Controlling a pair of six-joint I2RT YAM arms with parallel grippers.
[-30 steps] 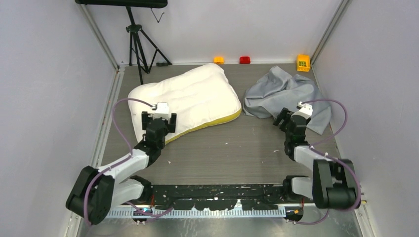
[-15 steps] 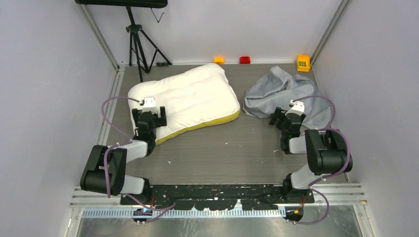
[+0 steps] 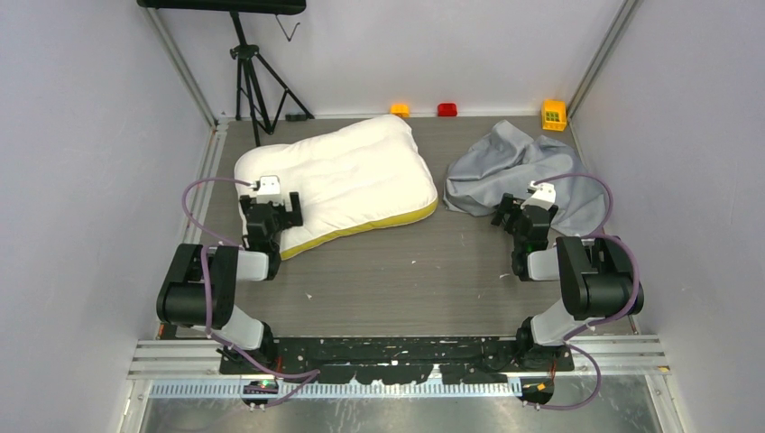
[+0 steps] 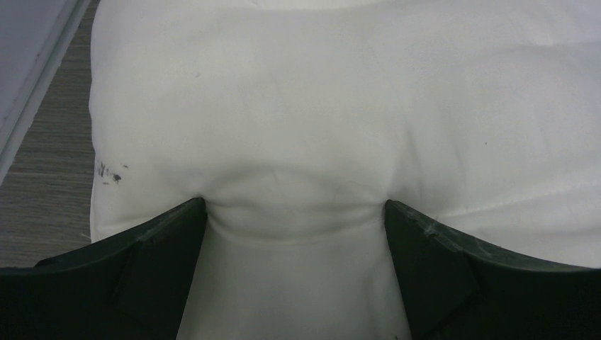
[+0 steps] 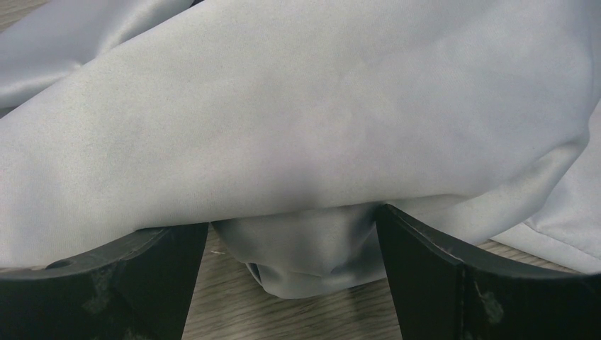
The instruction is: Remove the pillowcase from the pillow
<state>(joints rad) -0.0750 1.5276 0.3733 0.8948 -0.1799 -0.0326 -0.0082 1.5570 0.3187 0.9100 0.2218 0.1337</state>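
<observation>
The pillow [image 3: 347, 176], white on top with a yellow lower edge, lies bare on the left half of the table. My left gripper [image 3: 281, 213] is open at its near left corner. In the left wrist view its jaws [image 4: 294, 212] stand wide apart, with the white pillow [image 4: 340, 106] bulging between them. The pillowcase [image 3: 528, 171] is a crumpled grey-blue heap on the right, apart from the pillow. My right gripper [image 3: 511, 213] is open at the heap's near edge. In the right wrist view a fold of the pillowcase [image 5: 305, 120] lies over and between the spread jaws [image 5: 292, 230].
An orange block [image 3: 400, 110], a red block [image 3: 447, 109] and a yellow block [image 3: 554, 115] sit along the far edge. A black tripod [image 3: 248, 81] stands at the back left. Grey walls close in both sides. Bare wooden tabletop [image 3: 406, 271] lies between the arms.
</observation>
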